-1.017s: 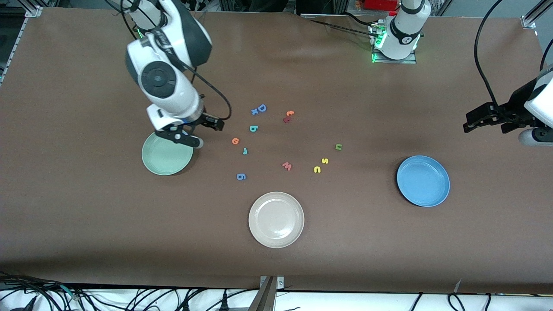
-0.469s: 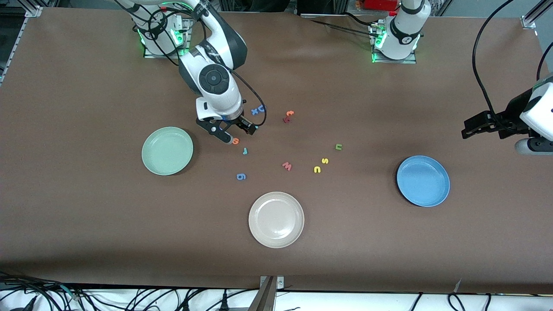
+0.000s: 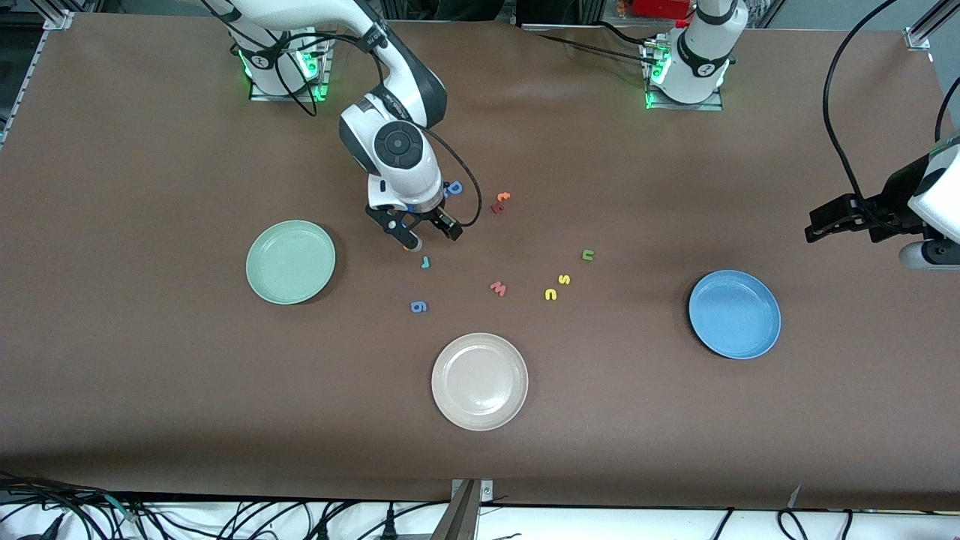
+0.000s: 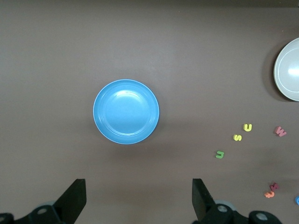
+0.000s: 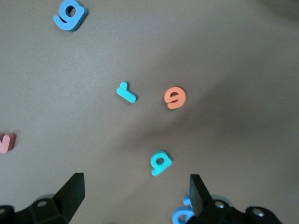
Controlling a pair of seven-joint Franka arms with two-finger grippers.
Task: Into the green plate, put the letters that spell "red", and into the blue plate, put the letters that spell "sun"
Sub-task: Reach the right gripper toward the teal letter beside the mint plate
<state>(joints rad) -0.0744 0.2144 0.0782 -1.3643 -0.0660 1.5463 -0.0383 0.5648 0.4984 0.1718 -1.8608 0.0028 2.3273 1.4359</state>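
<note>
The right gripper (image 3: pixel 422 238) hangs with its jaws spread wide and empty over the cluster of letters near the middle of the bench (image 3: pixel 150 375). Its wrist view shows the teal "r" (image 5: pixel 126 92), the orange "e" (image 5: pixel 175 98) and the teal "d" (image 5: pixel 160 162) lying flat and apart from one another, with the blue "g" (image 5: pixel 70 16) nearer the front camera than they are. The green plate (image 3: pixel 290 262) sits toward the right arm's end, holding nothing. The left gripper (image 4: pixel 135 205) waits above the left arm's end, jaws released and empty, over bare bench just beside the blue plate (image 4: pixel 126 111), which also holds nothing. The yellow "s" (image 3: pixel 564 280), yellow "n" (image 3: pixel 550 295) and green "u" (image 3: pixel 588 255) lie between the two plates. A cream plate (image 3: pixel 479 381) lies nearest the front camera
</note>
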